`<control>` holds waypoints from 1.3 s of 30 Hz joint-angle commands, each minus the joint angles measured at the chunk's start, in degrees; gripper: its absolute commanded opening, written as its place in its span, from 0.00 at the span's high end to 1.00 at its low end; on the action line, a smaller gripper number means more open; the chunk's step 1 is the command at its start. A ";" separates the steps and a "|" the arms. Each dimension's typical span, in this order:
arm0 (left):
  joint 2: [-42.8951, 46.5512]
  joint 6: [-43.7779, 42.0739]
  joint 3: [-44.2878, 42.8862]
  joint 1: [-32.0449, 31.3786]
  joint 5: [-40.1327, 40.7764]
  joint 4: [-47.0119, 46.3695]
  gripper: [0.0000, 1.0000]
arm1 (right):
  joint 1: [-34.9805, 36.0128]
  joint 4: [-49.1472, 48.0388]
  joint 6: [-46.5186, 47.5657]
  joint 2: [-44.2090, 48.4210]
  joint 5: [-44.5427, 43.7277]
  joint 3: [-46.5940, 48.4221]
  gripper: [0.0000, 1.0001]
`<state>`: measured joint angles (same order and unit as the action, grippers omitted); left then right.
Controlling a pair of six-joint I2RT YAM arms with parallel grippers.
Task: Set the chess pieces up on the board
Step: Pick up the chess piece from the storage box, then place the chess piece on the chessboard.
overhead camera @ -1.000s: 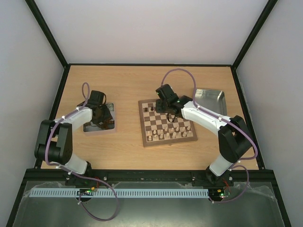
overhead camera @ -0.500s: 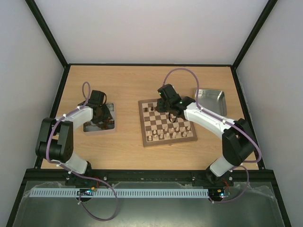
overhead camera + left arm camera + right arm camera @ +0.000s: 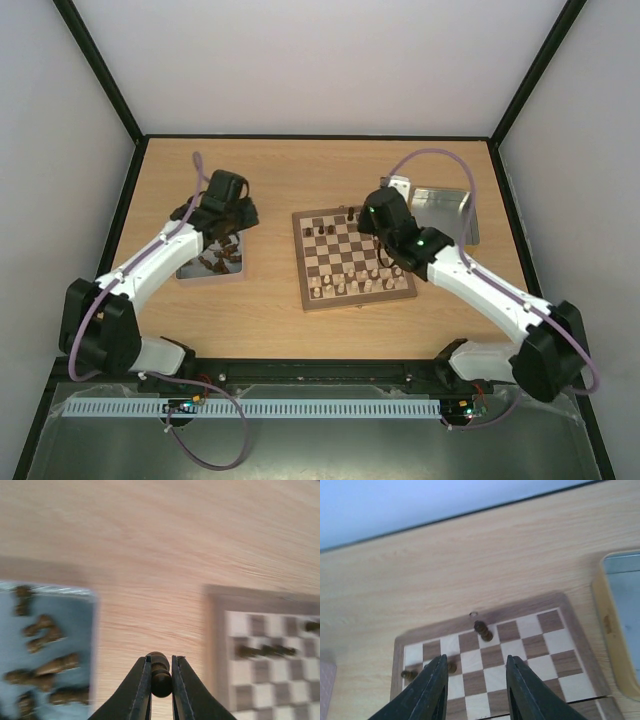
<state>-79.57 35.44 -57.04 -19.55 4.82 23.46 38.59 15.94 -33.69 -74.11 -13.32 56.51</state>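
Light wooden table [image 3: 270,320] fills a white-walled cell with a black frame. Two arms reach out from its near edge. On it lie one checkered board [image 3: 345,255] near the middle and two metal trays. The left tray [image 3: 232,272] sits well apart from the board. The right tray [image 3: 452,205] lies just beside the board's far right corner and is partly hidden by the right arm.

The left gripper [image 3: 161,656] has its two fingers pressed onto a single dark brown chess piece [image 3: 161,680] with a rounded head, pinched upright between the tips. In the left wrist view that piece hangs over bare wood between the left tray and the board, nearer the board, and it touches neither.

The loose dark pieces [image 3: 212,262] lie jumbled on their sides in the left tray. At least six show in the left wrist view, but blur prevents an exact count.

The right gripper [image 3: 476,657] hovers over the far right part of the board with its two fingers spread and nothing between them. Below it four dark pieces on the board [image 3: 482,630] can be counted. One is on the far row and three are closer to the left edge.

From above, pale pieces [image 3: 340,288] stand in two rows along the near side of the board. They are too small to count reliably. The middle rows of squares are bare. What the right tray holds cannot be made out.
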 commanded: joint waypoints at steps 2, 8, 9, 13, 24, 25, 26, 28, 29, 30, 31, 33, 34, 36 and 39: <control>-3.59 0.17 -7.83 -9.95 -0.07 2.38 0.87 | -0.27 -4.77 -5.92 8.69 -11.17 -4.82 0.69; -14.97 -1.65 -18.99 -19.87 0.67 2.95 0.87 | -0.27 -3.87 -11.47 18.03 -19.45 -10.43 0.68; -17.18 -2.20 -21.03 -20.99 1.02 3.65 0.87 | -0.32 -3.28 -12.15 19.44 -20.69 -11.12 0.68; -25.74 -4.41 -30.39 -24.84 2.29 8.13 0.87 | -0.28 -1.85 -13.80 24.34 -23.13 -13.66 0.67; -43.67 -8.71 -49.96 -27.96 2.81 18.04 0.87 | -0.36 0.10 -15.14 27.46 -24.26 -15.53 0.65; -45.04 -8.72 -51.44 -28.06 3.55 19.06 0.87 | -0.36 0.01 -15.54 27.44 -24.02 -15.69 0.65; -46.11 -8.66 -52.34 -28.08 3.87 19.61 0.87 | -0.36 -0.17 -15.81 27.32 -23.83 -15.91 0.65; -47.43 -8.49 -52.86 -28.06 3.88 19.66 0.87 | -0.36 -0.59 -16.10 27.23 -23.11 -16.31 0.65; -47.88 -8.42 -52.94 -28.08 3.91 19.35 0.87 | -0.36 -0.63 -16.20 27.11 -22.94 -16.34 0.65; -48.37 -8.38 -53.16 -28.03 4.02 19.26 0.87 | -0.36 -0.60 -16.23 27.07 -22.90 -16.28 0.65; -48.93 -8.39 -53.51 -27.99 4.10 19.23 0.87 | -0.38 -0.52 -16.23 27.04 -22.81 -16.27 0.65; -49.90 -8.29 -54.24 -27.99 4.22 19.32 0.87 | -0.36 -0.44 -16.15 27.00 -22.95 -16.26 0.65; -50.42 -8.35 -54.62 -27.98 4.23 19.40 0.87 | -0.36 -0.45 -16.14 27.05 -23.05 -16.26 0.65; -51.52 -8.65 -55.43 -27.90 4.36 19.51 0.86 | -0.36 -0.39 -16.14 27.04 -23.01 -16.26 0.65; -52.85 -9.01 -56.51 -27.80 4.47 19.66 0.86 | -0.36 -0.56 -16.29 26.88 -22.65 -16.34 0.65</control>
<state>-130.76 27.38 -110.91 -47.35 8.12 41.32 38.46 14.74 -48.47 -47.09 -34.61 40.84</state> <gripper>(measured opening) 0.139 0.347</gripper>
